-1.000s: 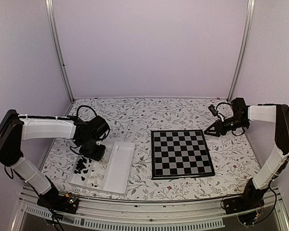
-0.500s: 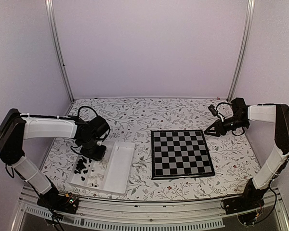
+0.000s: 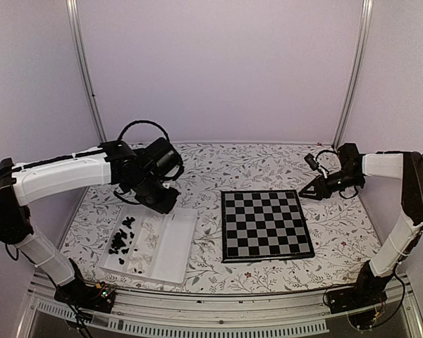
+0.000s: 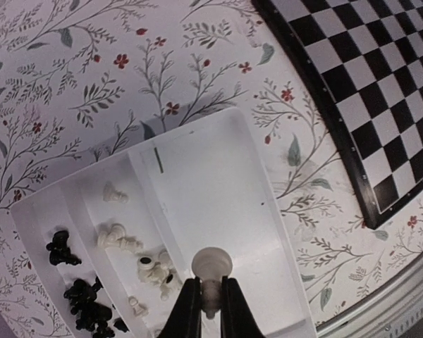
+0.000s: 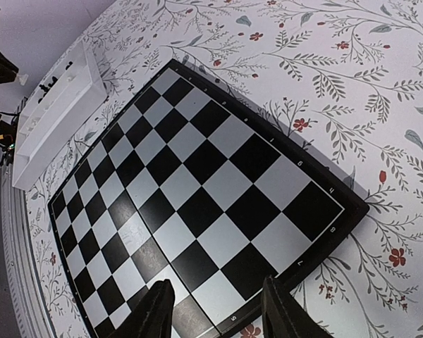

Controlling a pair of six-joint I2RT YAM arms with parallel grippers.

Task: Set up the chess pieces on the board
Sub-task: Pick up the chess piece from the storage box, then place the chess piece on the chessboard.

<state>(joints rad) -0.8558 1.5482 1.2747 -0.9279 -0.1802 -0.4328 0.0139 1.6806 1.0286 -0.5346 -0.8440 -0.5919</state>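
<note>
My left gripper (image 4: 210, 317) is shut on a cream-white chess piece (image 4: 211, 271), held above the white compartment tray (image 4: 218, 169). In the top view the left gripper (image 3: 161, 199) hangs over the tray's far end (image 3: 185, 211). Several cream-white pieces (image 4: 116, 238) and black pieces (image 4: 81, 299) lie in the tray's left compartments. The board (image 3: 266, 224), black and silver-grey, lies right of the tray with no pieces on it; it fills the right wrist view (image 5: 190, 190). My right gripper (image 5: 215, 310) is open and empty, above the board's far right corner (image 3: 311, 189).
The table has a floral cloth (image 3: 204, 169). The tray's large right compartment (image 4: 211, 197) holds nothing. Metal frame posts (image 3: 84, 70) stand at the back corners, and a rail (image 3: 211, 310) runs along the near edge.
My left gripper has risen out of the tray and moved away and to the right, holding a cream-white piece. The right arm has not moved.
</note>
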